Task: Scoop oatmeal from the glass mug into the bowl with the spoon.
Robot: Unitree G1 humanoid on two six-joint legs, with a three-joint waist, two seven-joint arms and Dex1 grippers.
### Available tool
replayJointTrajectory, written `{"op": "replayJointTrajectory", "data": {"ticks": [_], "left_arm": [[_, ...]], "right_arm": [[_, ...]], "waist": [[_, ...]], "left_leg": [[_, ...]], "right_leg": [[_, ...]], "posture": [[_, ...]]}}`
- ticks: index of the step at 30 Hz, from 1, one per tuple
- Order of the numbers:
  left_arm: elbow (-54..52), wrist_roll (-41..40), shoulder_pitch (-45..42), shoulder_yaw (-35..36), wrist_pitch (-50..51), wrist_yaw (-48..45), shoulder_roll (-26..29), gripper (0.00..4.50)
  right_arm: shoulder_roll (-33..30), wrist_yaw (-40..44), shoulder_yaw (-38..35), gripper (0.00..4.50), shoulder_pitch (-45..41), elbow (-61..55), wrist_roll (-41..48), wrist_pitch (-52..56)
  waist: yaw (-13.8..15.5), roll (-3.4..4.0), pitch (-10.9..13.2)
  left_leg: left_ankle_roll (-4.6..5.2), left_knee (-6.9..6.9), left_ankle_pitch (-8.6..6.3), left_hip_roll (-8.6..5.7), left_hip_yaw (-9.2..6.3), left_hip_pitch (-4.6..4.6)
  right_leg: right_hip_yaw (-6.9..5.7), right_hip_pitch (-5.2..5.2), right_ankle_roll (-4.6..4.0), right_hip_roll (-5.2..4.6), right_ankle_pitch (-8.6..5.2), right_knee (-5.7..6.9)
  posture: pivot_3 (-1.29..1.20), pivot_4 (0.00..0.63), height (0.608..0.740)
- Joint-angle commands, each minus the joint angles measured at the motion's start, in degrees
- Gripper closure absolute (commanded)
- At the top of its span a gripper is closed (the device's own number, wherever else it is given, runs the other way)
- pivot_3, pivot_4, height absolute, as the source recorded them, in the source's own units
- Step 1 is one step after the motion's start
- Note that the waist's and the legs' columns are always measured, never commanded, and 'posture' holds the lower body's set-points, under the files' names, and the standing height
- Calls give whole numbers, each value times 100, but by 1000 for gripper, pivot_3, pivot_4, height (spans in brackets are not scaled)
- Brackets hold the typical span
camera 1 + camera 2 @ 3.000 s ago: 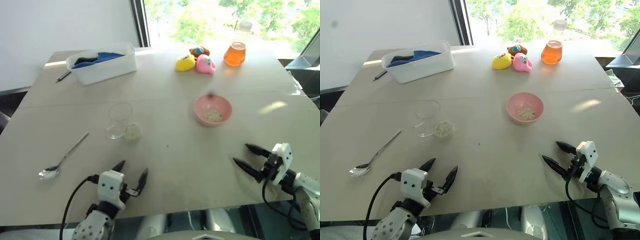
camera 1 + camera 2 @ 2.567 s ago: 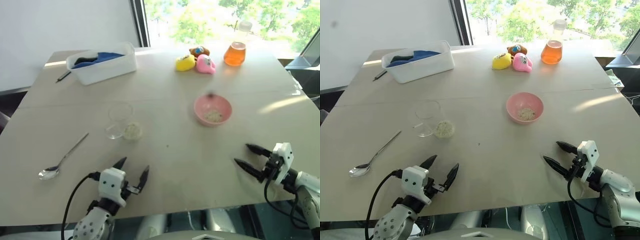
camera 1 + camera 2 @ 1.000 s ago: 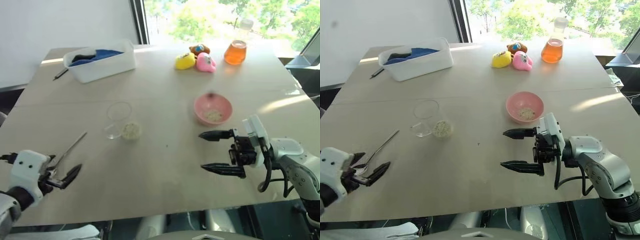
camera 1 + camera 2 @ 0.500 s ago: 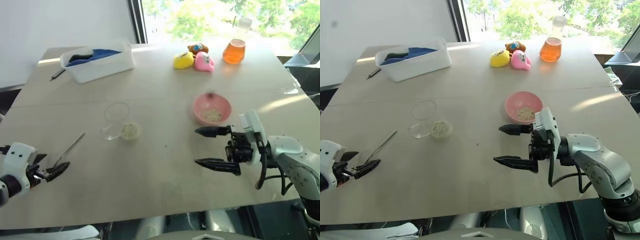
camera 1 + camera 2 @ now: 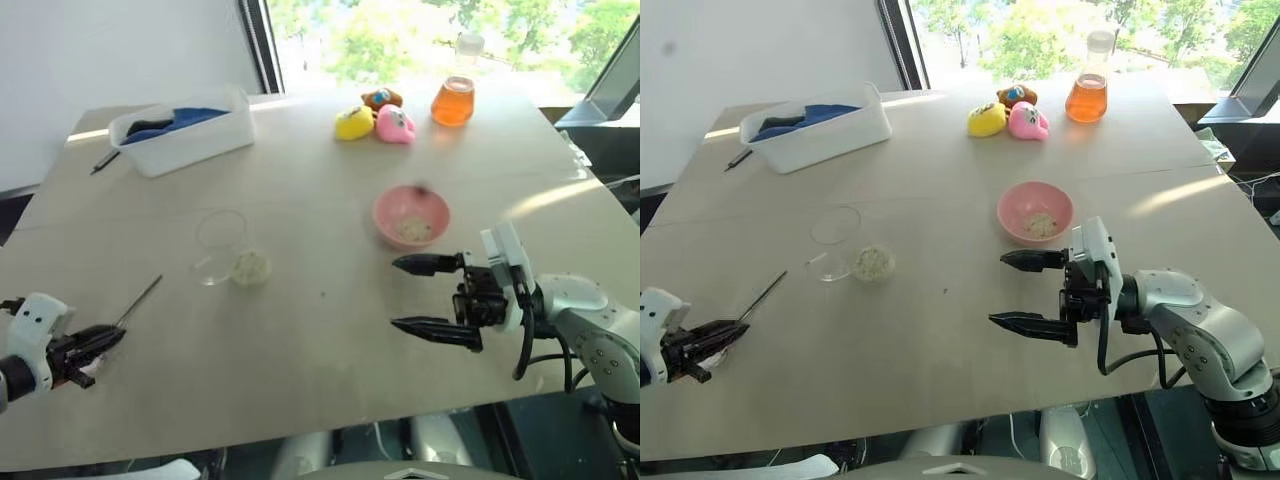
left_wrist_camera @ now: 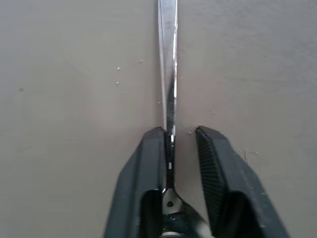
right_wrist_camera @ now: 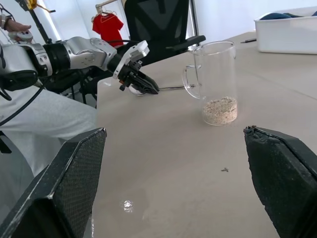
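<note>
Presently | spoon [image 6: 167, 64]: table [image 5: 320, 330], 8 o'clock of glass mug [image 5: 833, 242]; stiff, light, slippery | my left gripper [image 6: 178, 148]: closing on handle near bowl-end | my right gripper [image 5: 1025, 292]: spread, empty

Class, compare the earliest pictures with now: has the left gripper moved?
Yes. The left gripper has swung out from below the glass mug to the spoon, now closing on it.
</note>
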Motion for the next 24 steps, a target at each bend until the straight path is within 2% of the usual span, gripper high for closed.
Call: {"op": "replayJointTrajectory", "data": {"ticks": [1, 5, 10, 14, 17, 19, 24], "left_arm": [[15, 186, 433, 8, -145, 282, -396, 4440], [-253, 61, 502, 330, -391, 587, -759, 4440], [-1390, -355, 983, 805, -741, 985, -1682, 4440], [-2490, -825, 1405, 1023, -663, 1222, -2323, 4440], [-3511, -1406, 2105, 1128, -296, 1147, -2729, 4440], [-4031, -1612, 2603, 1062, -124, 999, -2855, 4440], [-5162, -2087, 3699, 579, 494, 596, -2859, 4440]], "right_arm": [[-31, 96, -120, 0, -69, -81, -10, -139], [-13, 135, -92, 0, -147, 14, -41, -159], [37, 284, -24, 0, -204, 195, -147, -240], [72, 381, -6, 0, -227, 302, -214, -297], [31, 432, -15, 0, -250, 396, -262, -292], [-8, 544, 24, 0, -260, 475, -371, -354], [66, 654, 102, 0, -281, 610, -529, -456]], "waist": [[-38, 10, -6], [-45, 13, -11], [-59, 5, -11], [23, -39, -7], [65, -89, -7], [79, -116, -8], [103, -127, 4]], "left_leg": [[0, 0, 0, -1, 2, 0], [0, 0, 0, -5, 15, -4], [-2, 0, 1, -5, 18, -7], [-8, 2, 4, -8, 15, -20], [-8, 4, 4, -7, 10, -26], [-8, 5, 3, -6, 8, -31], [1, 7, -2, -7, 0, -34]], "right_leg": [[3, 0, 0, -1, 0, 0], [17, -2, 1, -7, 0, -2], [24, -3, 1, -8, 1, -8], [26, -3, 1, -15, 1, -20], [26, -3, 1, -13, 1, -25], [27, -3, 1, -14, 1, -30], [17, -1, -1, -14, 0, -36]], "posture": [[0, 150, 740], [0, 150, 740], [0, 150, 740], [0, 150, 740], [0, 150, 740], [0, 150, 740], [0, 150, 740]]}}
